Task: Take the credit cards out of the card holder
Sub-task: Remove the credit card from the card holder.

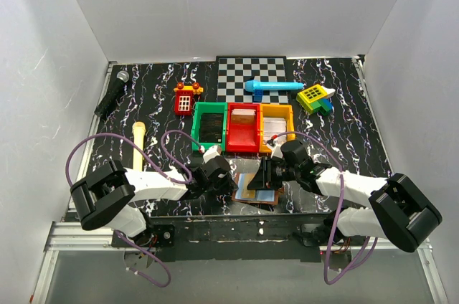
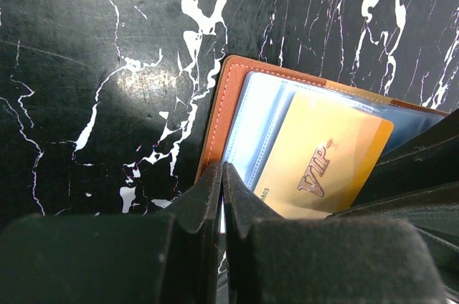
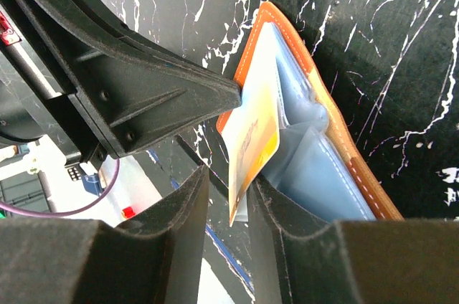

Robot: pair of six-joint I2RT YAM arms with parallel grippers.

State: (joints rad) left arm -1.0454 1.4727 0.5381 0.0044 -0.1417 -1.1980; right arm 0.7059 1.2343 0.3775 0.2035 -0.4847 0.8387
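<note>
The brown card holder (image 1: 259, 195) lies open near the table's front edge, its pale blue-grey inner panels (image 3: 315, 168) showing. A gold "VIP" card (image 2: 323, 160) sticks partly out of a pocket. My left gripper (image 2: 222, 168) is shut on the holder's brown left edge (image 2: 219, 103); it also shows in the top view (image 1: 228, 182). My right gripper (image 3: 229, 182) is open with the gold card's free end (image 3: 251, 139) standing between its fingers. The card leans on the right finger (image 3: 287, 211), with a gap to the left finger. The right gripper also shows in the top view (image 1: 262, 175).
Green (image 1: 210, 125), red (image 1: 242, 128) and orange (image 1: 277, 123) bins stand just behind the holder. Farther back are a chequered board (image 1: 251, 74), a blue toy (image 1: 272, 87), a toy house (image 1: 314, 97), a red toy (image 1: 186, 97), a microphone (image 1: 112, 94) and a wooden handle (image 1: 138, 139).
</note>
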